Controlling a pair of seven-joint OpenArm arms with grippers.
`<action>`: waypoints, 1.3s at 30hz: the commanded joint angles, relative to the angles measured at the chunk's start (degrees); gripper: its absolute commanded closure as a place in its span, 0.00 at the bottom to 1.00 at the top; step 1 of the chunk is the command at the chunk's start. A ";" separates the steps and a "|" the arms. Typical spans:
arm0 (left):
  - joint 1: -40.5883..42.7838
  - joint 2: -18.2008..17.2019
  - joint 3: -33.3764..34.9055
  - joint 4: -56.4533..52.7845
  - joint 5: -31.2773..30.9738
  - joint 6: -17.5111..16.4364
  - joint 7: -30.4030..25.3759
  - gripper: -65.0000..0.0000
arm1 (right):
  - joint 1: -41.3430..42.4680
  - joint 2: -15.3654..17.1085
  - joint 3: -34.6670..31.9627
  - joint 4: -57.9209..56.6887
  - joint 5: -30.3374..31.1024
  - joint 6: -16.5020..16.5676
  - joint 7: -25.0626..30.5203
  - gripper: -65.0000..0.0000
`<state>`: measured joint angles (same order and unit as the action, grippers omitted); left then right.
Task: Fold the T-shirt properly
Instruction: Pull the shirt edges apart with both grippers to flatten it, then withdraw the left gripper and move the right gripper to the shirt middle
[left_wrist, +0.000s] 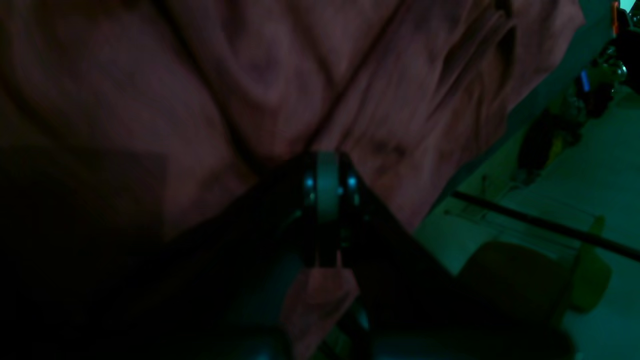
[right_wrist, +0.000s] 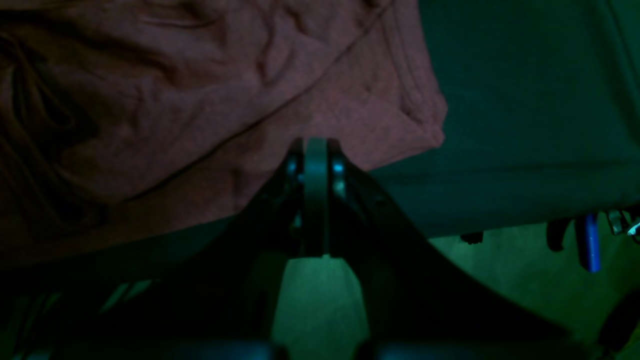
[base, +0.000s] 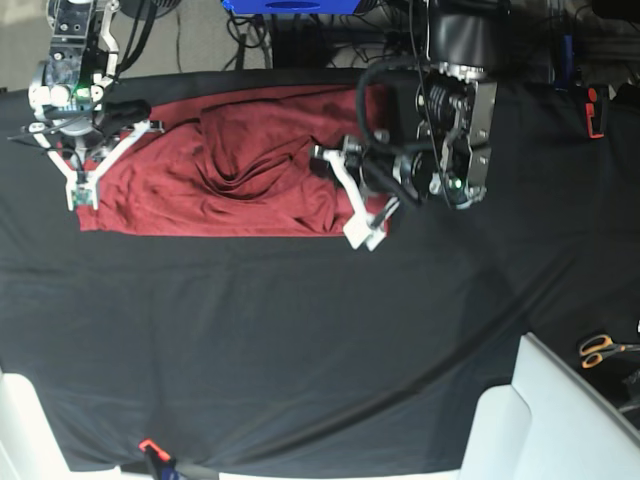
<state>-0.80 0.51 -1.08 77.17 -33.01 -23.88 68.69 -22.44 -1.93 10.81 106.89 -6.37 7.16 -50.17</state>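
**Maroon shirt folded on black cloth, both grippers closed at its ends**

Black cloth (base: 300, 340) covers the whole work surface. One T-shirt (base: 230, 175), plain brick-red with no print or readable label, lies near the far edge as a wide, roughly rectangular band, smooth along its near hem and bunched into diagonal wrinkles at its centre. At the band's left end, the right gripper (base: 80, 195) is fully closed, its tip at the shirt's far corner; whether fabric is pinched cannot be told. At the band's right end, the left gripper (base: 365, 238) is likewise closed, with a flap of maroon fabric visible between its fingers in the wrist view. One pair of orange-handled scissors (base: 603, 349) rests far right.
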 joint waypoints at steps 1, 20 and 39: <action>-0.92 1.11 -0.10 1.03 -1.14 0.01 -0.51 1.00 | 0.24 0.13 0.05 0.93 -0.09 0.09 0.90 1.00; -0.56 -11.46 -23.67 14.04 -2.63 -0.17 4.85 1.00 | -3.54 0.48 -23.86 3.39 -12.75 2.91 11.71 1.00; 24.14 -26.32 -46.43 2.70 -11.78 -11.24 -8.51 1.00 | 0.06 1.45 -51.73 -7.07 -35.61 3.00 12.24 0.38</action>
<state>23.20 -24.71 -46.94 79.07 -43.83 -34.63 60.90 -19.92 2.04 -37.32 100.75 -38.37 11.60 -39.03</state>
